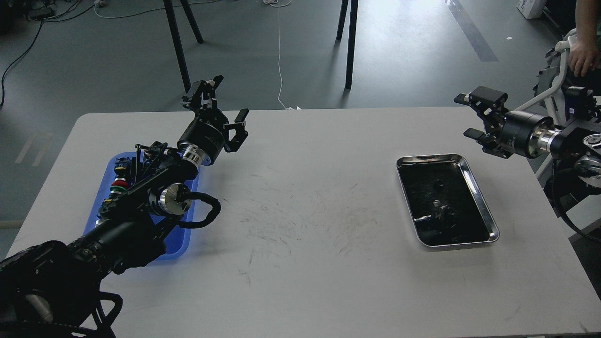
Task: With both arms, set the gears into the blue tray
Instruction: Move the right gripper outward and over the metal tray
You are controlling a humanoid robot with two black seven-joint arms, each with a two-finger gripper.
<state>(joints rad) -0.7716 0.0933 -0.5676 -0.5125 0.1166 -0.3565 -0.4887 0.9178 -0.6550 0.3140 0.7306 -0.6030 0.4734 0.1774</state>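
The blue tray (104, 188) lies at the table's left side, mostly hidden under my left arm. My left gripper (222, 101) is raised beyond the tray's far right corner, open, with nothing between its fingers. Tiny black gears (439, 183) lie in the shiny steel tray (479, 199) at the right; they blend into its dark bottom and detail is lost. My right gripper (472, 116) hangs above the table's far right edge, behind the steel tray, open and empty.
The white table (310, 197) carries dark scuff marks across its middle. Black stand legs (178, 51) and a white cord rise from the floor behind the table. A person's hand (581, 58) rests on equipment at the far right.
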